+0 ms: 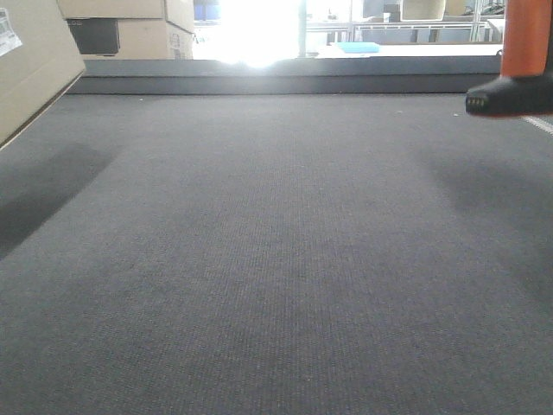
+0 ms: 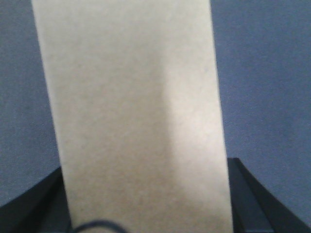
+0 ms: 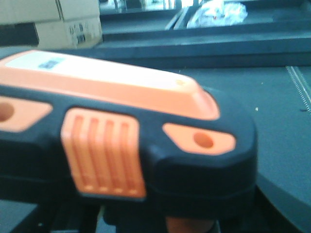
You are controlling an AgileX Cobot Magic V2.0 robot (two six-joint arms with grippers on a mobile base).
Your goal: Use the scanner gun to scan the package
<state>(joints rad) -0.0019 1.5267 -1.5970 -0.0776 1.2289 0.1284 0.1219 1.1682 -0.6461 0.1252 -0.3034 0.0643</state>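
Though label [image 1: 5, 33] unreadable, left fingers [image 2: 29, 211] clamp package [image 2: 136, 121]; right fingers [image 3: 58, 219] (beneath scanner gun [image 3: 146, 126]): cannot tell.

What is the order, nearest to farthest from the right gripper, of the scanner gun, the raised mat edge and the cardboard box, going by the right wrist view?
1. scanner gun, directly in front, filling most of the frame.
2. raised mat edge, running across the middle distance.
3. cardboard box, upper left, beyond that edge.
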